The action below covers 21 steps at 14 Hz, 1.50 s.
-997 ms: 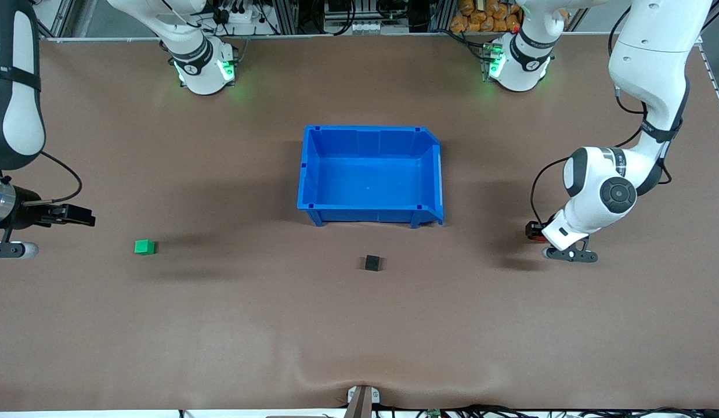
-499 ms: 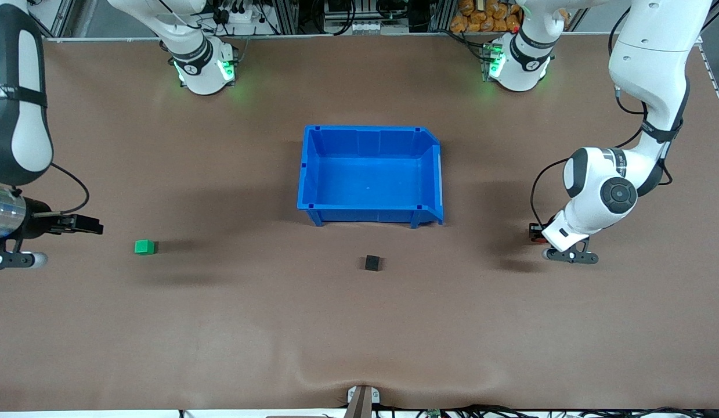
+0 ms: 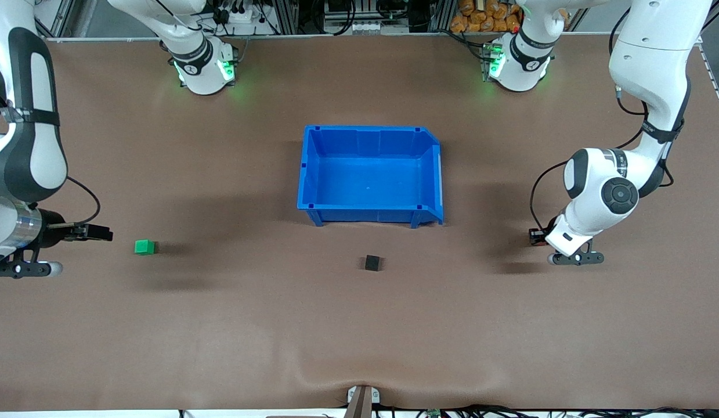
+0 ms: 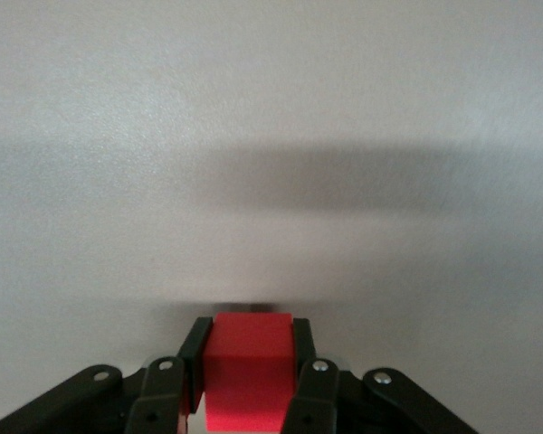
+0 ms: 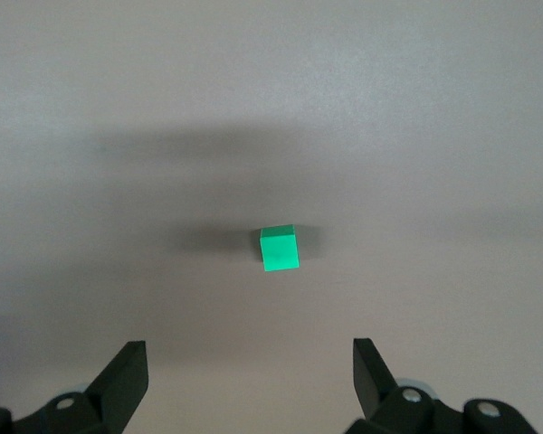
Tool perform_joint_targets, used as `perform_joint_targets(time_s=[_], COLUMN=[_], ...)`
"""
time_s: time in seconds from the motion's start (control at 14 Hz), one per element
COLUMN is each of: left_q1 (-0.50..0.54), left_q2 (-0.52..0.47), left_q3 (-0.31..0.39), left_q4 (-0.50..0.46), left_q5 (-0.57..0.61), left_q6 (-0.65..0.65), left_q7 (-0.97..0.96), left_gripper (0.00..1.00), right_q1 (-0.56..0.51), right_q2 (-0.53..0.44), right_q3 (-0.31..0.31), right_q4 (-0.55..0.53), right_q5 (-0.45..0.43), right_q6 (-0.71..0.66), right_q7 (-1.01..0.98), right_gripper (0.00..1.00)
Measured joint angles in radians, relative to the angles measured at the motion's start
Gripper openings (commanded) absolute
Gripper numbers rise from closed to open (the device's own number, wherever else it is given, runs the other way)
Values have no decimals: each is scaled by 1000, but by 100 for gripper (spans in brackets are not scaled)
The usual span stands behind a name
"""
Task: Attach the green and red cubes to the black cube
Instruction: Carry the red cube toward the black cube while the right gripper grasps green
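**A:** How far along is the job, starting from the things nearest the front camera?

**B:** Nearest lies the black cube [image 3: 372,263], alone on the brown desk [image 3: 359,331], with nothing joined to it. So neither attachment is made yet.

**A:** And the green cube?

**B:** The green cube [image 3: 144,247] sits on the desk toward the right arm's end, a little farther from the camera than the black one and well apart from it. The right gripper [image 3: 95,233] hangs in the air just beside it, jaws spread wide and holding nothing. In the right wrist view the green cube [image 5: 280,249] shows between and ahead of the open fingers [image 5: 125,380], not yet touched.

**A:** What about the red one?

**B:** The left gripper [image 4: 249,362] is clamped on the red cube [image 4: 250,375]; the left wrist view shows the cube squeezed between the two fingers [image 4: 195,357]. In the front view the left gripper [image 3: 538,235] is low at the left arm's end of the desk, mostly hidden by the arm's wrist. Whether the cube is off the desk cannot be told.

**A:** Anything farther off?

**B:** Only the blue bin [image 3: 313,174], empty, in the middle of the desk, farther from the camera than the black cube.

**A:** So what remains?

**B:** Judging by this, the red cube is grasped and must be carried to the black cube; the green one still needs grasping, carrying and joining.
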Motion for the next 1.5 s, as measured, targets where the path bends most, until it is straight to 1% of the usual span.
perform_joint_targets(time_s=[0.21, 0.57, 0.71, 0.93, 1.14, 1.5], left_q1=[0, -4, -17, -63, -122, -225], left_q2=[-11, -27, -27, -20, 17, 113], left_q3=[-22, -60, -68, -70, -71, -72], left_q4=[27, 145, 183, 221, 283, 423], left_q5=[0, 0, 0, 0, 0, -1], left_q6=[-9, -148, -182, -197, -210, -235], left_q7=[-147, -361, -488, -723, -969, -1381], left_gripper=[0, 0, 0, 0, 0, 0], right_q1=[-3, -7, -7, -7, -7, -8], right_q2=[29, 80, 92, 114, 140, 173], right_q3=[0, 0, 1, 2, 1, 0], right_q4=[-1, -1, -1, -2, -2, -13], right_q5=[2, 4, 6, 23, 44, 47], right_q6=[24, 51, 52, 60, 76, 101], right_q7=[0, 1, 1, 1, 1, 2], right_gripper=[100, 100, 100, 100, 100, 100])
